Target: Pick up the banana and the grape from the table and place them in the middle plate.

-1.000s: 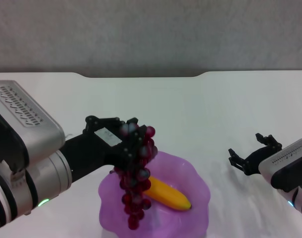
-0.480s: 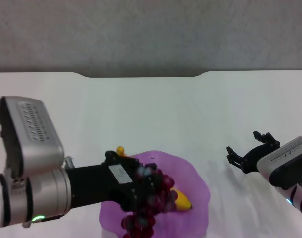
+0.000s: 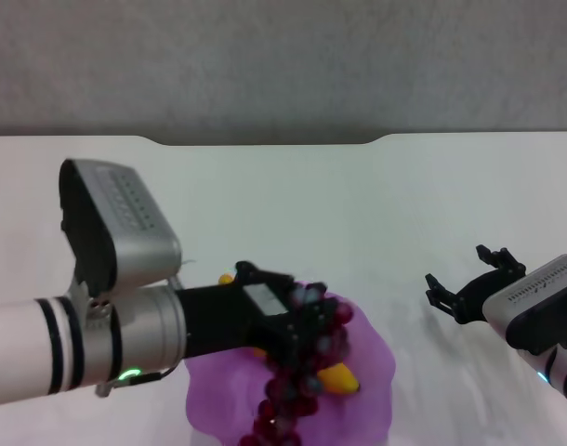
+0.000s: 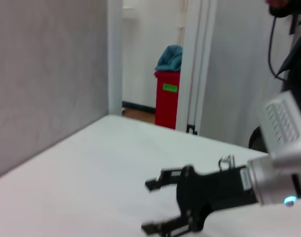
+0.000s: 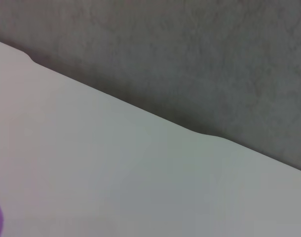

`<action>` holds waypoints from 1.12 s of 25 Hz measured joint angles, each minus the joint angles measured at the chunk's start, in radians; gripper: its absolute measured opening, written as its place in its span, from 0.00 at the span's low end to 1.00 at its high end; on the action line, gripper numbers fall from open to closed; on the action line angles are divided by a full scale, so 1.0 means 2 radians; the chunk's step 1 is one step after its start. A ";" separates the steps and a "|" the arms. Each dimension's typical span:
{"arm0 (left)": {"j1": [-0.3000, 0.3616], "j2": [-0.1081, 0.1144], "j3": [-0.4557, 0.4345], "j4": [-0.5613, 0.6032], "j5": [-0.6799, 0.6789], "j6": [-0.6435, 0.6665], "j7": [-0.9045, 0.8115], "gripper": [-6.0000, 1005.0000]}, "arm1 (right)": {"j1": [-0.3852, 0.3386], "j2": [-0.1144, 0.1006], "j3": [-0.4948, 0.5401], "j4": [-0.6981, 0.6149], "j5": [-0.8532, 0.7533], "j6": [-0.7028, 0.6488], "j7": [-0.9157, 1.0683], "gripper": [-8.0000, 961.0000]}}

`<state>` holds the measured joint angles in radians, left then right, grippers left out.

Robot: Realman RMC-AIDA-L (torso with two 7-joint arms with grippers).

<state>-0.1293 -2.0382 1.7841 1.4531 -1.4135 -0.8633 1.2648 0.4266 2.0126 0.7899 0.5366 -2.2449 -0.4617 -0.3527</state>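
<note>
From my seat, the plate (image 3: 372, 372) sits at six o'clock on the table (image 3: 358, 204), the banana (image 3: 337, 378) lying in it under the grapes (image 3: 307, 362) that my left gripper (image 3: 307, 321) holds over it, my right gripper (image 3: 465, 288) at four o'clock.

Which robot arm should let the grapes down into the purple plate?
Left, probably. The left gripper is over the middle plate, apparently holding the grape bunch, which hangs onto the banana. The right gripper waits off to the side, jaws open and empty.
</note>
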 joint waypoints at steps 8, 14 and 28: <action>-0.004 0.000 0.011 0.018 0.013 0.012 -0.012 0.16 | 0.000 0.000 0.000 0.003 -0.002 0.000 0.000 0.93; -0.009 0.000 0.010 -0.026 0.014 0.048 -0.010 0.17 | 0.000 0.000 0.000 0.003 -0.001 0.000 0.000 0.93; -0.015 0.002 0.008 -0.042 0.014 0.055 -0.005 0.36 | 0.002 0.000 -0.001 0.000 -0.001 0.000 0.000 0.93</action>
<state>-0.1599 -2.0344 1.8007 1.3684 -1.3850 -0.7539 1.2538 0.4306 2.0126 0.7880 0.5366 -2.2478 -0.4617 -0.3527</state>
